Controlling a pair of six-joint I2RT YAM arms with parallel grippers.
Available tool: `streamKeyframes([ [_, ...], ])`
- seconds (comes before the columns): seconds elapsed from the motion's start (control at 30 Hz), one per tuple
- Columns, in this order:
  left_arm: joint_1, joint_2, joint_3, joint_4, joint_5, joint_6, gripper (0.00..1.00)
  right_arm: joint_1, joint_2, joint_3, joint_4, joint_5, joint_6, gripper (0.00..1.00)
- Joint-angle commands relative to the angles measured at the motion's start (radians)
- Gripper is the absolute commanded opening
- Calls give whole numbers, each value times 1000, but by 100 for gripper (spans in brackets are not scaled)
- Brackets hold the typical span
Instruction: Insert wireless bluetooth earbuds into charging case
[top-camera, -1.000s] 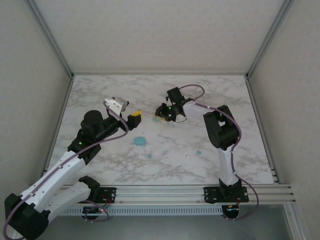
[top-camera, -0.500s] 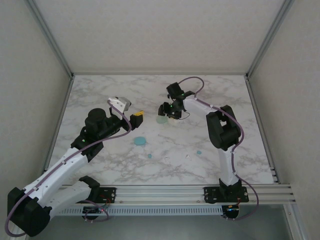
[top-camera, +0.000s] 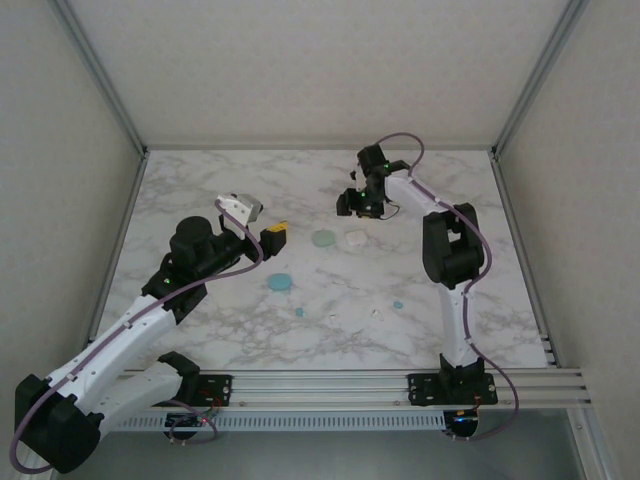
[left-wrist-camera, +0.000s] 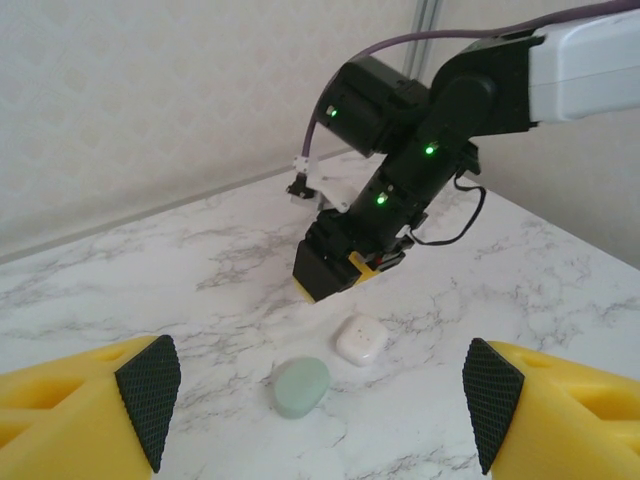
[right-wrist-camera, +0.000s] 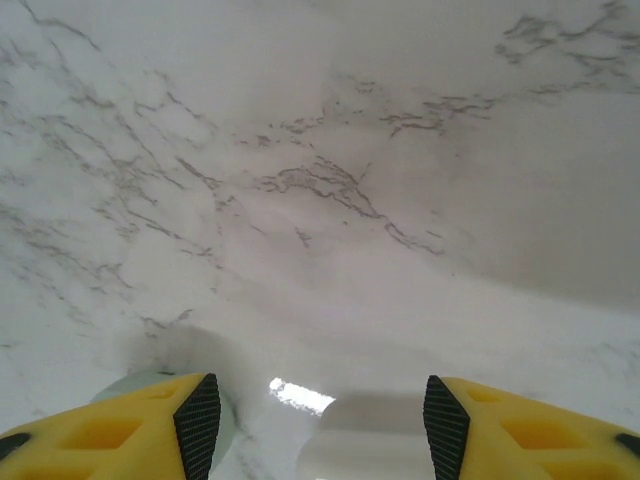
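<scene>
Wireless bluetooth earbuds lie as tiny teal and white specks scattered on the marble surface, nearer your arms' bases than the green case and white case. Since a second ago your right jaws have drawn back, baring the white case; they stand parted, empty. Your left jaws gape wide, empty. You cannot tell the buds' long axis or heading: too small.
</scene>
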Motion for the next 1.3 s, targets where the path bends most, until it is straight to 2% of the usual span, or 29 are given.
streamKeyframes([
  [0.0,8,10,39,29,27,-1,77,4,49,53,-121,-54,-116,60],
  [0.27,7,31,49,37,31,-1,77,-2,-6,-22,-165,-117,-176,59],
  [0.63,8,56,62,47,44,1,77,4,-138,-190,-142,-105,-228,61],
  [0.93,8,63,76,37,49,13,77,40,-165,-282,-49,123,-279,65],
  [1.1,8,65,71,39,49,5,77,67,-144,-264,-51,89,-339,70],
  [1.27,8,62,70,37,47,3,77,84,-105,-249,-55,145,-367,67],
])
